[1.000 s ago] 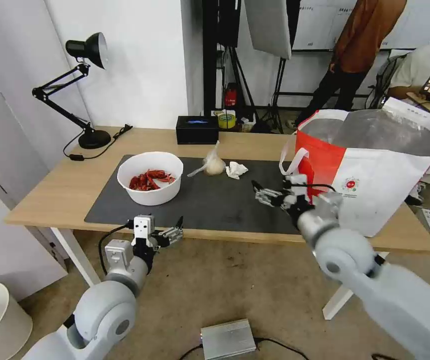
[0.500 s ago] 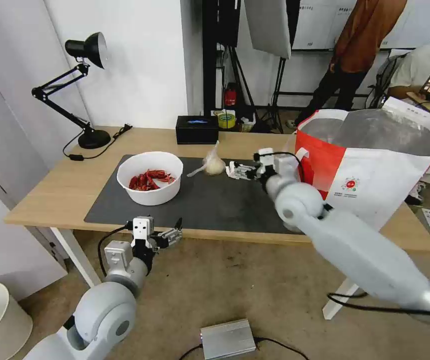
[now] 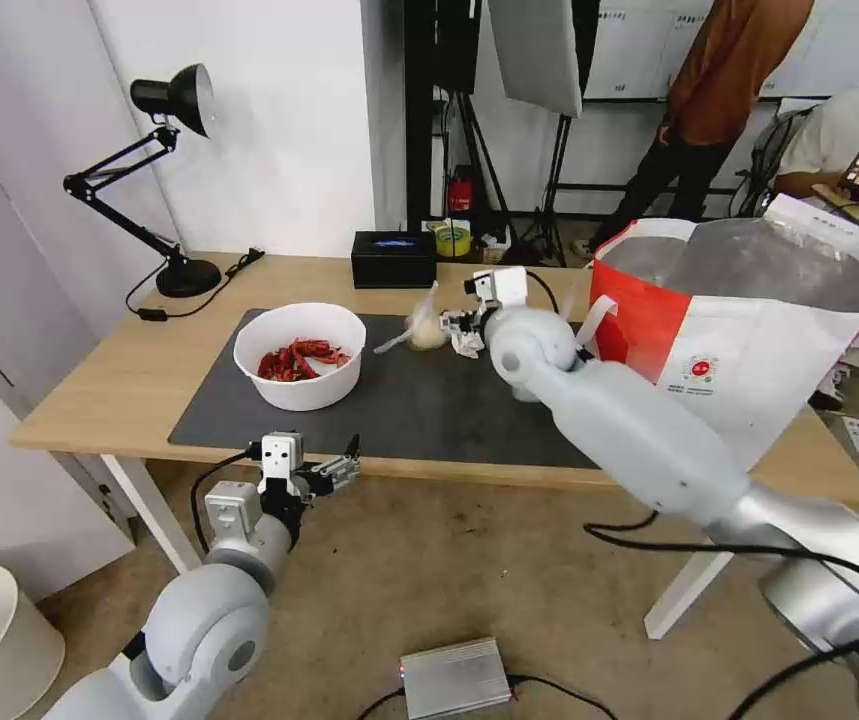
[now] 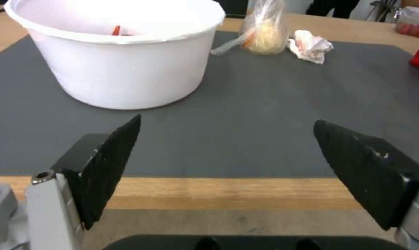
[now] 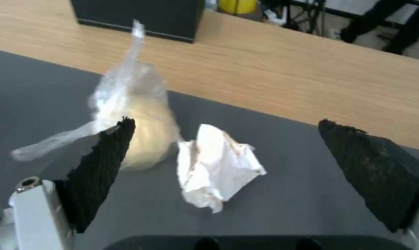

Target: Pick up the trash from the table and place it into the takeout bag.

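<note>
On the dark mat (image 3: 429, 405) of the table (image 3: 139, 375) stand a white bowl of red shells (image 3: 299, 355), a knotted clear bag (image 3: 427, 328) and a crumpled white tissue (image 3: 470, 345). My right gripper (image 3: 459, 325) hovers open just over the tissue (image 5: 216, 166), its fingers (image 5: 103, 163) straddling it, with the knotted bag (image 5: 135, 114) beside one finger. The left gripper (image 3: 344, 468) hangs open just above the table's front edge, facing the bowl (image 4: 121, 52). The takeout bag (image 3: 749, 345) stands open at the right.
A black box (image 3: 394, 258) and a black desk lamp (image 3: 174, 180) stand at the back of the table. A silver box (image 3: 454, 678) lies on the floor. People stand in the room behind. Bare mat lies between bowl and takeout bag.
My right arm has swung from in front of the takeout bag left and back over the mat to the tissue. The left arm has stayed put.
</note>
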You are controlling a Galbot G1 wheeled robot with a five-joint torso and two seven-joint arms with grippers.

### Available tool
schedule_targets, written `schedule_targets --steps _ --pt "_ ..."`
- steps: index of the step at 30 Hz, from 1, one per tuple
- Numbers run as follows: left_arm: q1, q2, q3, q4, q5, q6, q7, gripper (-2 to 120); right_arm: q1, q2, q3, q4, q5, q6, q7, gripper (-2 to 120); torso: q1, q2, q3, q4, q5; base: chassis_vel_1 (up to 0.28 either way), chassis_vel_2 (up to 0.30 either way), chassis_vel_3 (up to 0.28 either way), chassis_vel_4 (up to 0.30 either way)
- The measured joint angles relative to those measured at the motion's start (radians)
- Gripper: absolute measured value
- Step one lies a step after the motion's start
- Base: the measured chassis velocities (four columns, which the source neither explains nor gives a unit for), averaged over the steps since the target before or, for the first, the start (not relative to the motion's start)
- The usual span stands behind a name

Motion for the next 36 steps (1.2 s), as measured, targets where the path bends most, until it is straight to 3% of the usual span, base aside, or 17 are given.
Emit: schedule_targets --steps 17,36 --pt "0.010 0.002 -0.008 -0.007 0.002 -0.005 0.000 100 0.043 0.120 0.005 -0.230 -0.053 -0.038 -0.020 100 0.000 0.000 0.000 0.0000 0.0001 0.000 0.000 0.000 0.000" --pt "0.019 0.002 -0.012 -0.015 0.004 -0.008 0.000 100 0.041 0.161 0.007 -0.304 -0.085 -0.054 -0.005 100 0.000 0.000 0.000 0.0000 0.0001 0.000 0.000 0.000 0.000"
